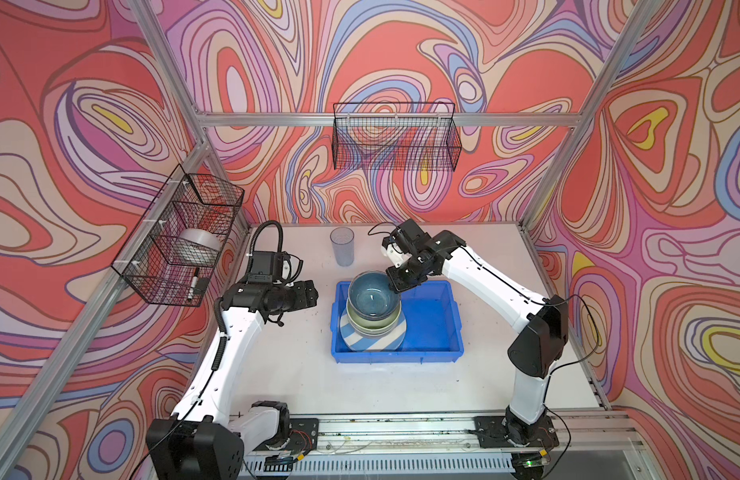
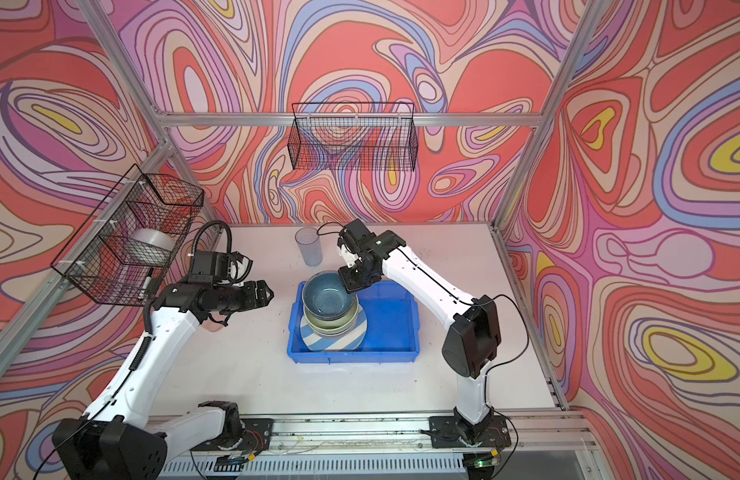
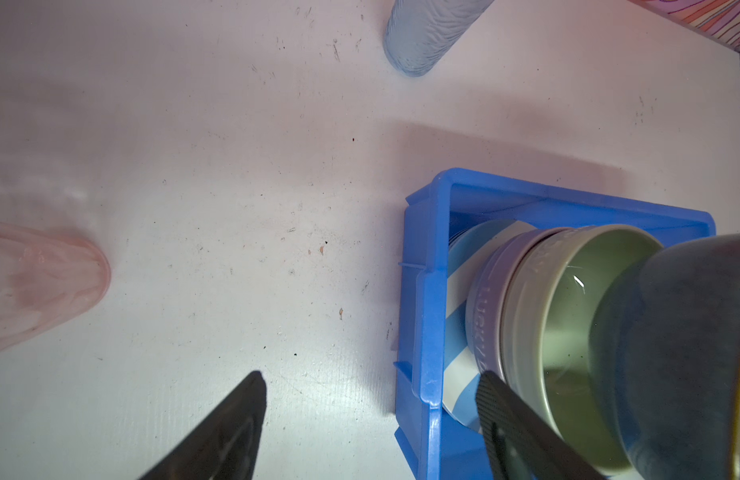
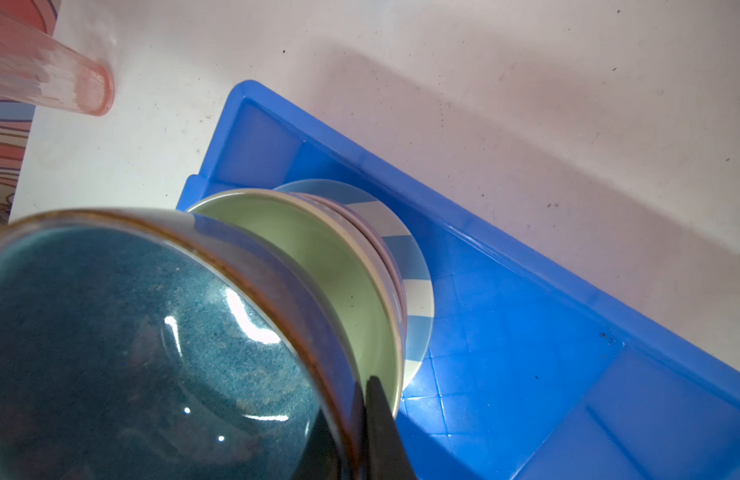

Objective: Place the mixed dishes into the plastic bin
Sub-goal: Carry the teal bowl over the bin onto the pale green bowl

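Right hand (image 1: 395,286) pinches the dark blue bowl (image 1: 370,297) by its rim over the plastic bin (image 1: 401,357); lower it level, centred in the pale green bowl (image 1: 374,323). Left hand (image 1: 312,294) gapes wide beside the bin

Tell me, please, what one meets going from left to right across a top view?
First the tape roll in the side wire basket → left gripper, jaws open → clear bluish tumbler → right gripper, jaws shut on the dark blue bowl.
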Tool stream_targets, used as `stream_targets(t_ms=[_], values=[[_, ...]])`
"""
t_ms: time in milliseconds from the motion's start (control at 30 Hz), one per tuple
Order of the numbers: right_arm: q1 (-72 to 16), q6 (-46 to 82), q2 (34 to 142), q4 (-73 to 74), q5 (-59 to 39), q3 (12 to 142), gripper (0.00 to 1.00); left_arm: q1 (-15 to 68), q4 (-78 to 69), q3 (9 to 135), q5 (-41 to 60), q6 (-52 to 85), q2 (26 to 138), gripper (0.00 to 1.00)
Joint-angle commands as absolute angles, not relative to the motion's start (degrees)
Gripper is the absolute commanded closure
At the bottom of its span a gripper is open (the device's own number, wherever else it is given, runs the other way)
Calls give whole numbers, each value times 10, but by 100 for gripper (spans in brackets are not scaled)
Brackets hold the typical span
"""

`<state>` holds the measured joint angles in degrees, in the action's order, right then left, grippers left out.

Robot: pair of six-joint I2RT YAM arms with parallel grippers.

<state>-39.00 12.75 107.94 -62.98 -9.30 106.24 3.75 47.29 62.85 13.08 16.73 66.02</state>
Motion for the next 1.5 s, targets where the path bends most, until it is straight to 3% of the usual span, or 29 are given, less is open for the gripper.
stream_targets(t_ms=[0,1267,1467], values=[[-399,159,1039,-575,-93,1046,100,34,461,625,127,170,645,17],[-428,186,1060,-565,-33,1008,100,34,457,616,123,169,641,17],[-433,185,1063,-572,-16,1011,96,34,461,616,122,168,639,17]])
